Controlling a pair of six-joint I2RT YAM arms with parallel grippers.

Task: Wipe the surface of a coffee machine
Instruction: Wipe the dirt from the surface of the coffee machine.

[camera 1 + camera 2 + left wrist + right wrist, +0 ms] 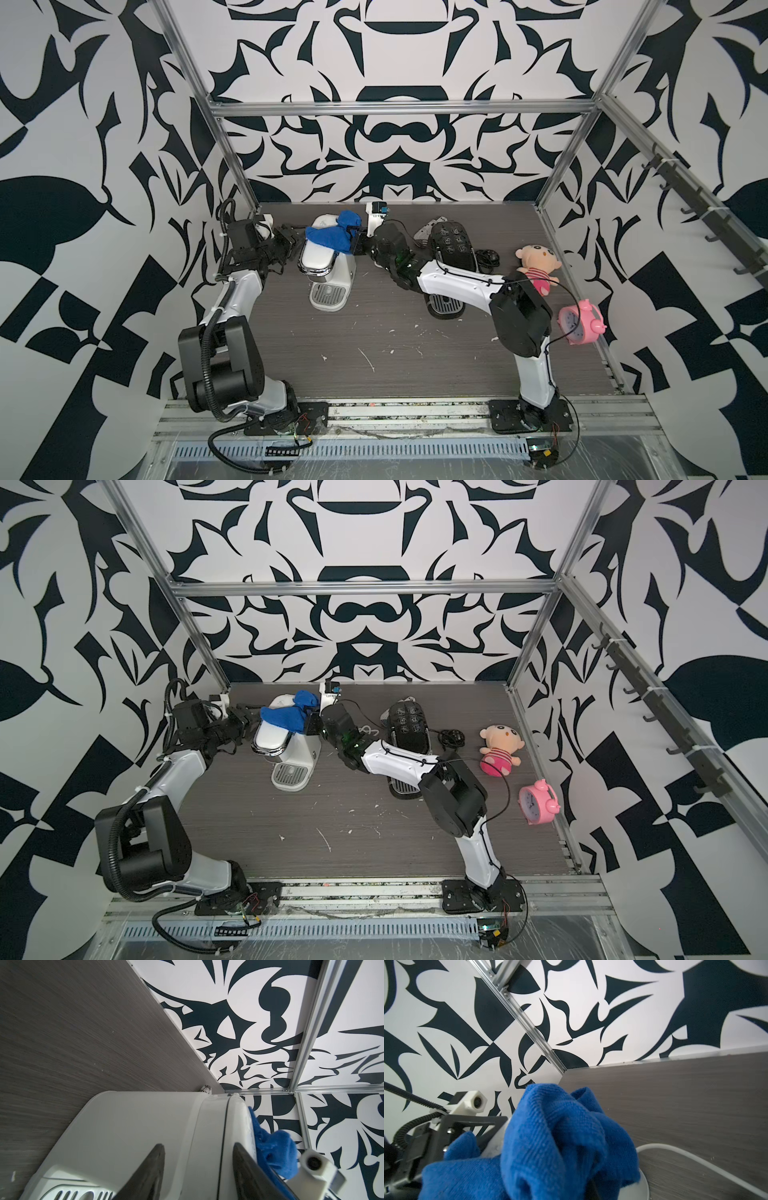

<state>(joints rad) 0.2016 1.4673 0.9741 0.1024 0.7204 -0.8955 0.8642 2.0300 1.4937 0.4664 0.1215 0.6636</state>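
Coffee machine point(322, 262) | right gripper point(354, 237) pinches cloth point(328, 239) onto its top for wiping | left gripper point(291, 243), jaws parted, at its side, likely bracing

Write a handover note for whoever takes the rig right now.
Left gripper: jaws apart, against the side of the white coffee machine; whether it grips cannot be told.
Right gripper: shut on the blue cloth, which lies on the machine's top.
Done: cloth brought onto the top surface.
Left: probably the rest of the top, front and sides; how much is wiped cannot be told.
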